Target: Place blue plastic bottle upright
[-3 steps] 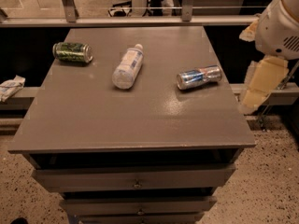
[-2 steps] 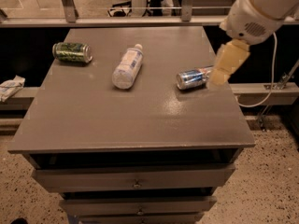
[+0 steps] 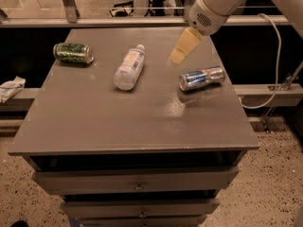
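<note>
The gripper [image 3: 175, 58] hangs above the table [image 3: 118, 122], between the blue plastic bottle [image 3: 129, 68] and the blue-and-silver can [image 3: 201, 78]. It grips nothing, and how wide it stands cannot be told. The bottle lies on its side left of it, cap pointing far, so nothing is done: reach, grasp and righting all remain. Since the earlier frame the gripper has swung left off the can toward the bottle. The objects lie unchanged.
</note>
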{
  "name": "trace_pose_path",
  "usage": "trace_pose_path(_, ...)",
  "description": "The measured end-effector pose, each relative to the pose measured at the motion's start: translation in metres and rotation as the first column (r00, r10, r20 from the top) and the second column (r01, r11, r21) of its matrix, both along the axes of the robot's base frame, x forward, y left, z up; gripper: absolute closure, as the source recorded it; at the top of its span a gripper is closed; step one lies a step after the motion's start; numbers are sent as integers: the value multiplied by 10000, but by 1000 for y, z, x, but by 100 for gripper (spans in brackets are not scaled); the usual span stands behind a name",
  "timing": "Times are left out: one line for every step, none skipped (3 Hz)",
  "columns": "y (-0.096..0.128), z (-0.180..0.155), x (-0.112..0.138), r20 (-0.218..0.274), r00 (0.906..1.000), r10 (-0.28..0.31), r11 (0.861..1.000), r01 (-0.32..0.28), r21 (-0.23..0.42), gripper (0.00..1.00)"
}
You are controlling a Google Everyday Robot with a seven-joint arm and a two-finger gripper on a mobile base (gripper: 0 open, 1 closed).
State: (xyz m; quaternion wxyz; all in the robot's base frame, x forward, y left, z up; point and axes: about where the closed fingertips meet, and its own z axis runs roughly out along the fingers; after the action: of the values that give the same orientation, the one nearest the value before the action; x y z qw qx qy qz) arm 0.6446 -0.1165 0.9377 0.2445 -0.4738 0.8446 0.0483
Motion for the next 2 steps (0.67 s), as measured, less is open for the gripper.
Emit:
trace_pose_path(4,-3,5,-93,9998,-165,9998,166,115,0)
trace_pose_path(4,-3,5,-84,9999,-134,9999,135,94,0)
